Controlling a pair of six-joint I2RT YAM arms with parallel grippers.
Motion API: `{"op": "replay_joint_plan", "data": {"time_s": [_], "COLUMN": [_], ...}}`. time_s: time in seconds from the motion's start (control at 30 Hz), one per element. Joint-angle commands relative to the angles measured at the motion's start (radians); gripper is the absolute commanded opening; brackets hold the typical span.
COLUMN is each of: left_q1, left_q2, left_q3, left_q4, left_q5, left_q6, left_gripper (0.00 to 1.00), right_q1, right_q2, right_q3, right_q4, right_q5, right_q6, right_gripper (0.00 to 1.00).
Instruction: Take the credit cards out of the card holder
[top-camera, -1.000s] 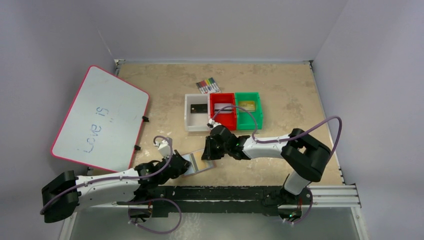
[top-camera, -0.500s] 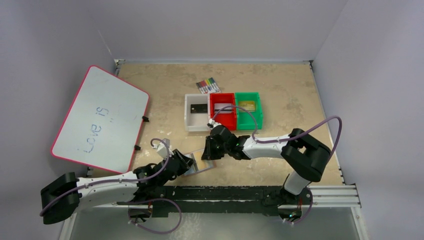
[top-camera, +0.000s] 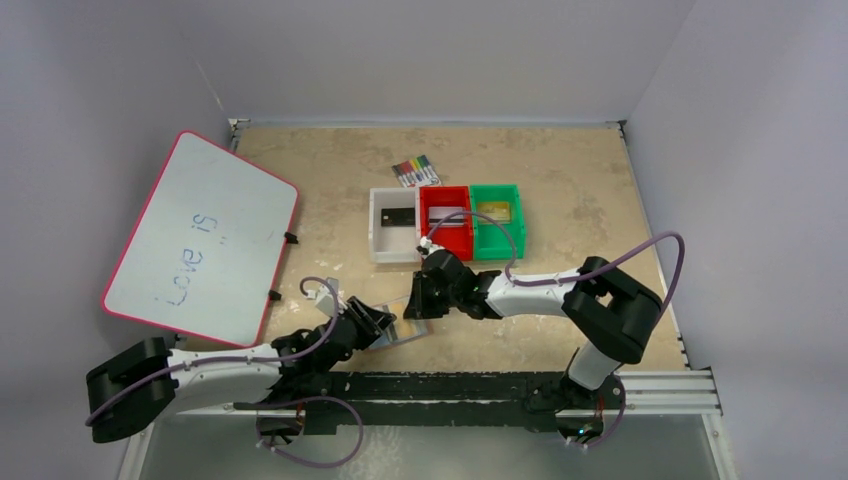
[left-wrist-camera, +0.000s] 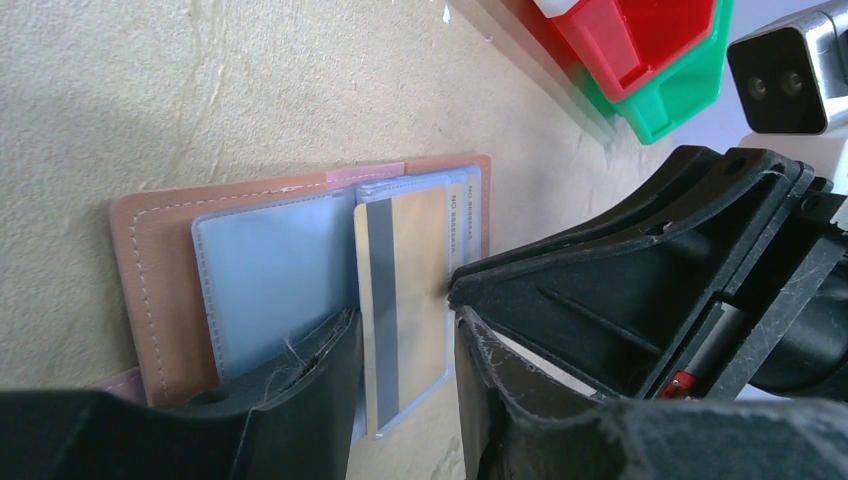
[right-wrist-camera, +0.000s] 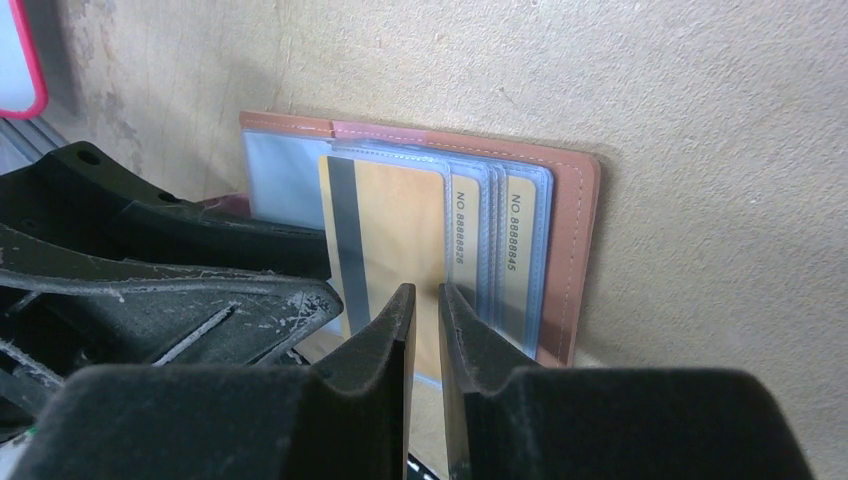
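My left gripper (left-wrist-camera: 400, 335) has opened around the gold credit card (left-wrist-camera: 415, 270). My right gripper (right-wrist-camera: 422, 292), at the card holder's (left-wrist-camera: 150, 290) 2 o'clock, stays nearly shut. I cannot tell if it pinches.

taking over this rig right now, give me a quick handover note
Left gripper: open, jaws either side of the striped gold card.
Right gripper: jaws nearly together at that card's edge, grip unclear.
Card holder: open flat on the table by the arm bases; striped card sticks partly out, two numbered cards pocketed behind it.
Done: black card in white bin, silver card in red bin, gold card in green bin.
Left: pull the striped card free, then the rest.
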Motion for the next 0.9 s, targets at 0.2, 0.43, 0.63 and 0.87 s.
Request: {"op": "replay_joint_plan", "data": {"time_s": [0.2,0.43,0.63,0.87], "left_q1": [0.005,0.005,0.005,0.006], "left_q2": [0.051,-0.060,-0.050,-0.106], "left_q3": [-0.108,-0.104,-0.101,-0.049], "left_q4": [0.217,0.087,0.103,-0.089], "left_q5": [0.047,0.024,0.036,0.015], "left_q6": [-0.001,-0.015,-0.008,-0.010], "left_gripper": [0.17,0.06,0.00,0.00], "right_q1": [0.002,0.001,0.001,0.001], "right_q2": [0.043,0.055,0.060,0.064], "right_q3": [-0.030,-0.021,-0.016,-0.012], "right_q4": [-0.091,-0.127,-0.138,-0.154], "right_q5": [0.041,0.064,0.069,0.083], "right_q6": [0.007,0.012,0.007,0.007], "right_gripper": [0.16,0.14,0.14,0.14]}}
